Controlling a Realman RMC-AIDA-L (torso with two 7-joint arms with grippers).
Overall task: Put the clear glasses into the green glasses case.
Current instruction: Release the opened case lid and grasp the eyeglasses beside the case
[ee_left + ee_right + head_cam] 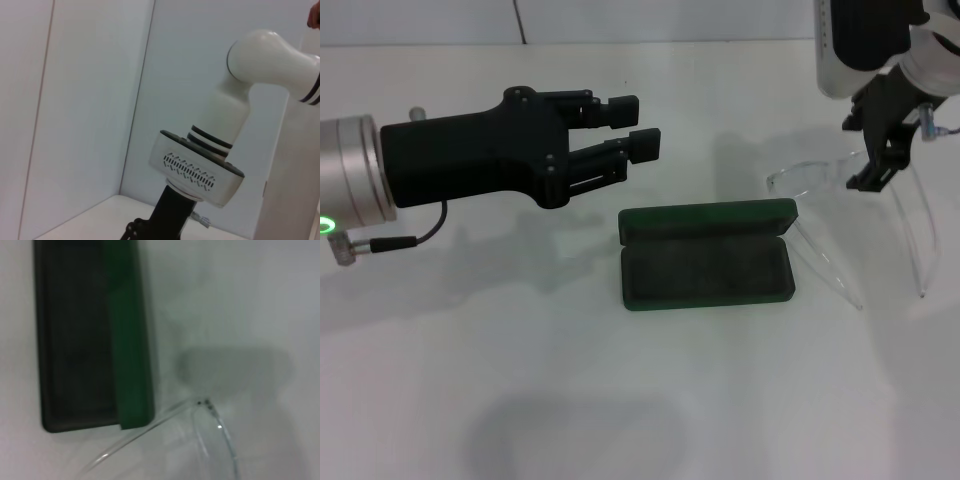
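Glasses case first: the green glasses case (pixel 706 255) lies open on the white table (pixel 620 400), near the middle of the head view, its lid standing up along the far edge and its dark lined tray facing upward; nothing lies inside the tray. The clear glasses (pixel 865 220) rest on the table just to the right of the case, their front piece toward the far side and both long clear arms unfolded and stretching toward the near edge; the arm nearer the case runs close beside the case's right end, and whether it touches cannot be told. The right gripper (pixel 880 135) hangs above the front piece of the glasses, pointing downward, its dark fingers (pixel 873 170) low over the lens; they are parted, but whether they touch the plastic cannot be told. The right wrist view looks down on the case's end and, beside it, the hinge corner of the glasses (pixel 205 402). The left gripper (pixel 635 128) hovers above the table to the left of the case and a little beyond it, pointing toward the right, its two fingers a narrow gap apart and holding nothing.
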